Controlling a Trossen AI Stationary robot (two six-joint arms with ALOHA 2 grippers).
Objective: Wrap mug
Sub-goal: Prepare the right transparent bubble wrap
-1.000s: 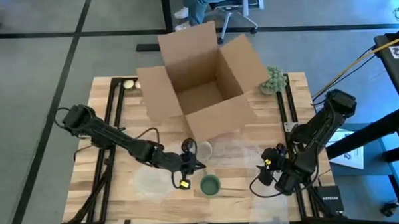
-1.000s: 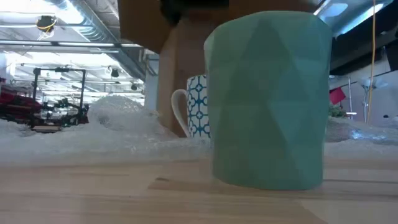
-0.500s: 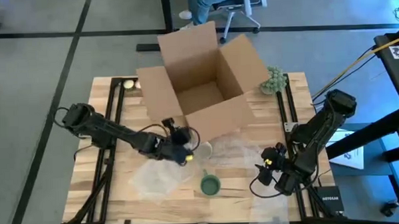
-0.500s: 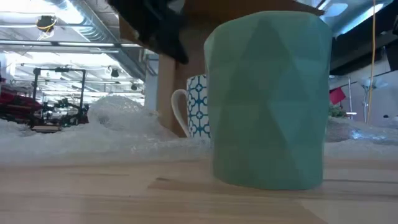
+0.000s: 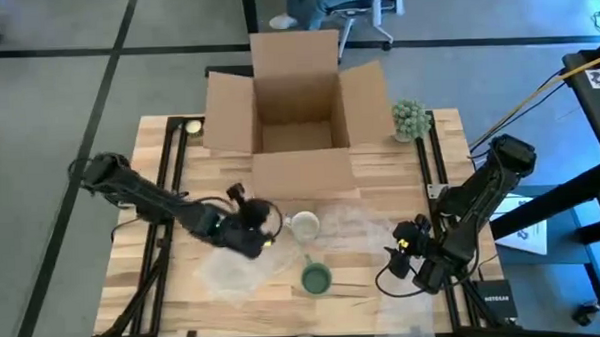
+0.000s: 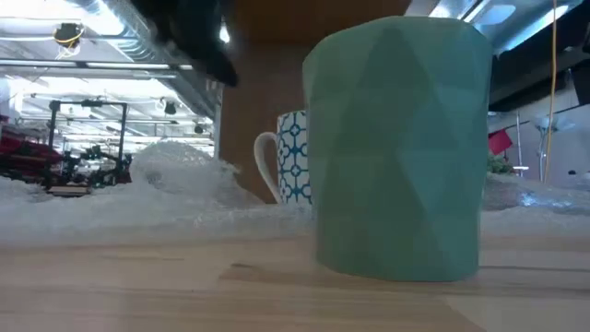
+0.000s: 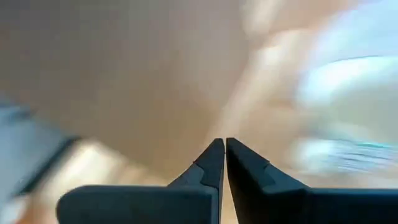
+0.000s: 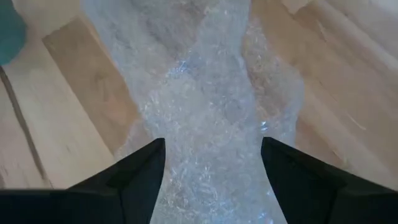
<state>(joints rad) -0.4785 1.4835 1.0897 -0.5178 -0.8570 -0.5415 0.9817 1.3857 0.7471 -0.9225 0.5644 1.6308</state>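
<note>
Pressed together with nothing between them, the left gripper's [image 7: 220, 144] jaws show as two dark tips meeting in the left wrist view, against a blurred tan and pale background. From above, that gripper [image 5: 265, 222] hangs over the table's middle, just left of the white patterned mug [image 5: 304, 226] and near the front flap of the open cardboard box [image 5: 296, 117]. Spread wide, the right gripper's [image 8: 212, 163] jaws frame a crumpled strip of bubble wrap [image 8: 214, 106] lying on the wooden table [image 8: 81, 93]; in the high view this gripper [image 5: 415, 247] sits low at the table's right front.

The patterned mug stands upright on clear bubble wrap, handle to the side in the low view [image 6: 288, 157]. In front of it stands a teal faceted cup [image 5: 316, 278], filling much of the low view [image 6: 398, 148]. A second sheet of bubble wrap [image 5: 232, 271] lies left of the teal cup. A small green plant [image 5: 410, 119] sits beside the box's right flap.
</note>
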